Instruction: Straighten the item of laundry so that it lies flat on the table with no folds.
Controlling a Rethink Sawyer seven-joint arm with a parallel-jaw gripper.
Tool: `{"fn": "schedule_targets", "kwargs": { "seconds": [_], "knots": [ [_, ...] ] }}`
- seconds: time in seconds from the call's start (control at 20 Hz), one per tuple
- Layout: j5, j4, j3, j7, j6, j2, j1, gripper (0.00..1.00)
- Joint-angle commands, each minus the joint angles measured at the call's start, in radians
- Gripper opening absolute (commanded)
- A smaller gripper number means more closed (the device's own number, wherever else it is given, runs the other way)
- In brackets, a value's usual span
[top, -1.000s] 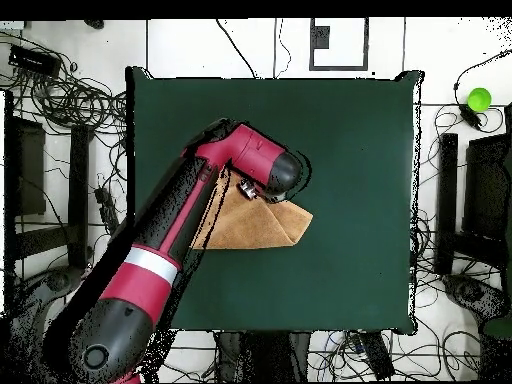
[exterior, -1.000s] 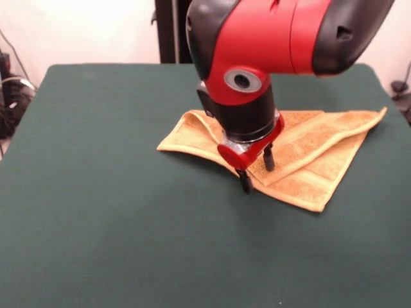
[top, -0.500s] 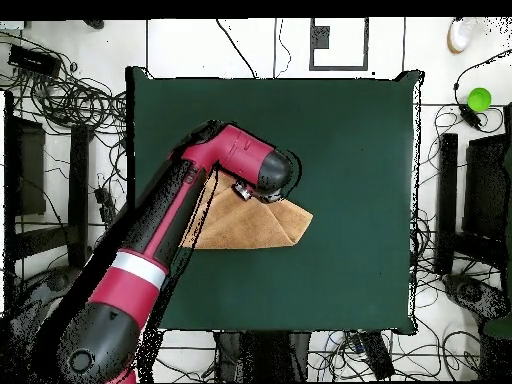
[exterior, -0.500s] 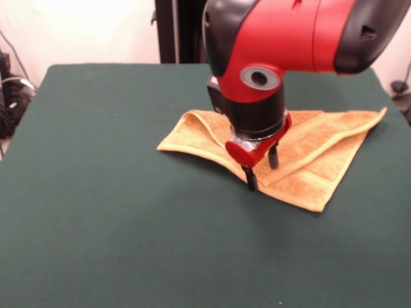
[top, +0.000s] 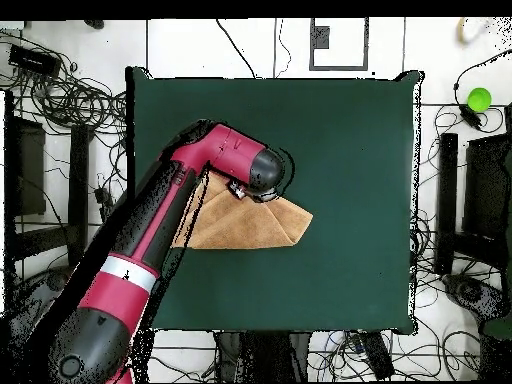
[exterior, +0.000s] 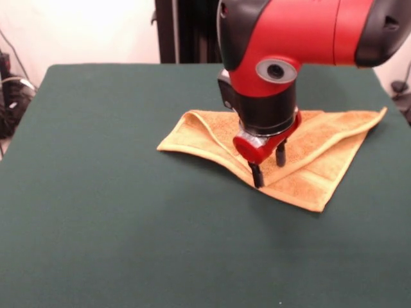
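The item of laundry (exterior: 308,160) is an orange-tan towel lying folded over itself on the green table (exterior: 96,192), right of centre, with a raised fold near its left corner. My gripper (exterior: 268,165) points down over the towel's near folded edge. It is open, with one fingertip (exterior: 257,176) at that edge and the other further back on the cloth, and nothing is held between them. In the overhead view the arm covers the towel's (top: 260,222) left part, and the gripper (top: 240,190) sits at its upper edge.
The table (top: 350,150) extends well beyond the towel on every side except the right in the front view. Around it on the floor are cables and dark stands (top: 25,165), and a green ball (top: 479,98) lies off the table at the upper right.
In the front view the arm and its open gripper have slid rightward along the towel's near edge. The towel has kept its shape and place.
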Motion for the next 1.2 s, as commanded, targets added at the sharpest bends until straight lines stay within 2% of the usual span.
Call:
{"fn": "schedule_targets", "kwargs": {
  "seconds": [0.05, 0.3, 0.8, 1.2],
  "knots": [
    [0.047, 0.014, 0.055, 0.289, 0.082, 0.041, 0.022, 1.0],
    [0.038, 0.01, 0.052, 0.296, 0.086, 0.074, 0.023, 1.0],
    [0.018, -0.032, -0.009, 0.4, 0.077, 0.149, 0.022, 1.0],
    [0.032, -0.035, -0.03, 0.421, 0.052, 0.144, 0.024, 1.0]
  ]
}}
